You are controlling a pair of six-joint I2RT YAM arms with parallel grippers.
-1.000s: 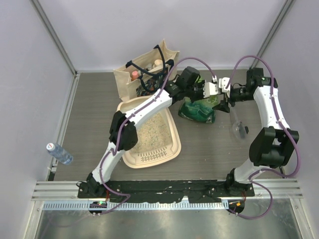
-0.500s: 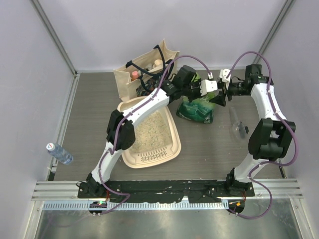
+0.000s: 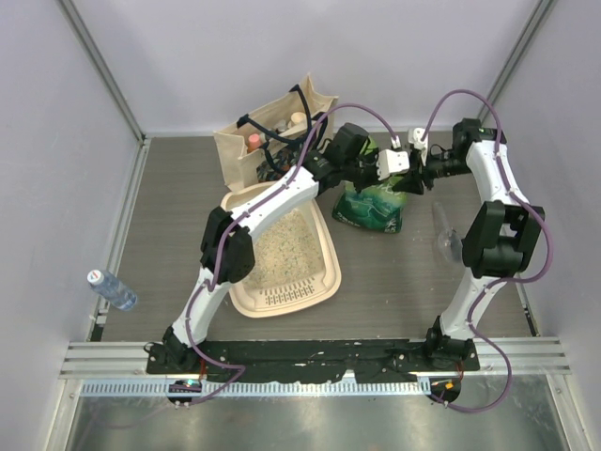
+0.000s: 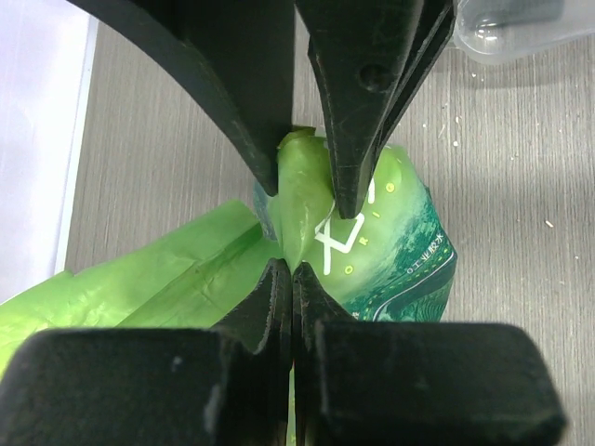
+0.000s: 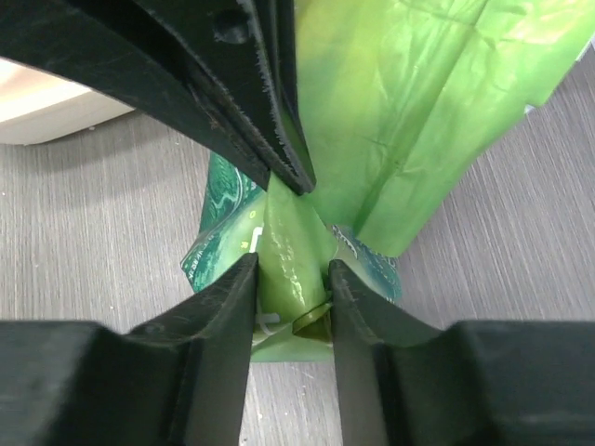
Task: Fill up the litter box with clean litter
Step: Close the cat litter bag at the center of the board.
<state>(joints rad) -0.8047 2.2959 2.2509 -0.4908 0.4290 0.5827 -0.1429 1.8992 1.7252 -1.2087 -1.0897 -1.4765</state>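
The cream litter box (image 3: 327, 246) lies left of centre with clean litter (image 3: 286, 246) spread in it; its rim (image 5: 46, 116) shows in the right wrist view. Right of it stands a green bag (image 3: 373, 209). My left gripper (image 3: 380, 174) is shut on the top fold of the green bag (image 4: 390, 251), its jaws pressed flat together (image 4: 293, 274). From the other side, my right gripper (image 3: 411, 178) straddles the same fold (image 5: 293, 269). Its fingers (image 5: 232, 307) stand apart, touching the puffed plastic on both sides.
A beige tote bag (image 3: 272, 136) with bottles stands behind the litter box. A clear plastic container (image 3: 449, 235) lies right of the green bag, also visible in the left wrist view (image 4: 530, 32). A water bottle (image 3: 113, 289) lies at the far left.
My right gripper has moved left onto the bag's top, and its jaws have narrowed around the fold. The left gripper has stayed shut on the bag.
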